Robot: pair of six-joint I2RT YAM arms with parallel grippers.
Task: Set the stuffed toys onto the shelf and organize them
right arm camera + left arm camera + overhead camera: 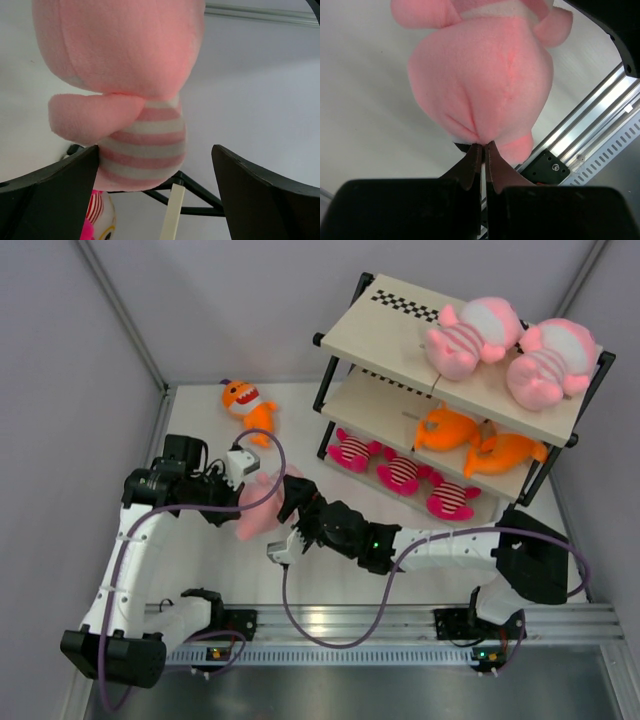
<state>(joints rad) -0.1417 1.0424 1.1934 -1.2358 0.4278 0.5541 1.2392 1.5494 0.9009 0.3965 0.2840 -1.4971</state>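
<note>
The third big pale-pink striped plush (262,508) hangs above the table between my two grippers. My left gripper (243,502) is shut on a fold of its pink fabric, seen close in the left wrist view (482,145) with the plush (485,75) above the tips. My right gripper (291,508) is open wide; in the right wrist view (155,150) the plush's striped body (145,145) lies between the fingers, against the left one. The shelf (385,330) holds two pink plushes (470,338) on top, two orange fish (450,428) in the middle and three magenta plushes (402,472) at the bottom. One orange fish (247,405) lies on the table.
The shelf's black frame (200,195) and a magenta plush (97,215) show beyond my right fingers. A metal rail (400,625) runs along the near table edge. Grey walls close in the left and back sides.
</note>
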